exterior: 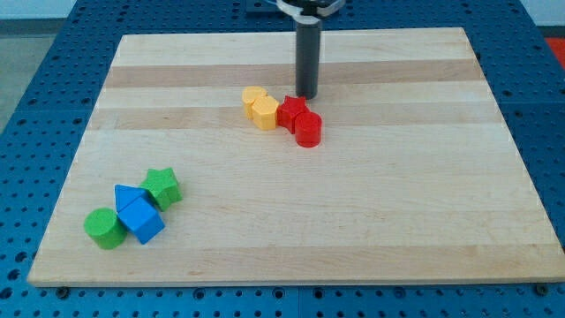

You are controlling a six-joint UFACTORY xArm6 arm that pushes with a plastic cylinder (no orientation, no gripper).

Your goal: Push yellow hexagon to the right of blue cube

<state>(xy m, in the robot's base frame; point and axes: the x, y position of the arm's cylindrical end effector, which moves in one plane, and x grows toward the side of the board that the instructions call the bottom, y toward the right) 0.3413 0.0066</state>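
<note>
Blocks sit in two clusters on the wooden table (397, 203), well apart from each other. Toward the view's top, near the middle, the yellow hexagon (265, 114) lies touching a second yellow block (253, 96) just above and to its left, whose shape is hard to make out. On the hexagon's right side a red star (293, 110) presses against it, and a red cylinder (307, 131) touches the star at its lower right. My tip (306, 95) stands just above the red star, toward the view's top, close to it; whether it touches is unclear. No pincer shows on the arm, only the straight dark rod, so its state cannot be told. Down at the view's lower left, the blue cube (142, 219) rests against a blue triangular block (128, 195) above it, with a green cylinder (104, 228) on its left and a green star (162, 186) at its upper right, beside the triangular block.
</note>
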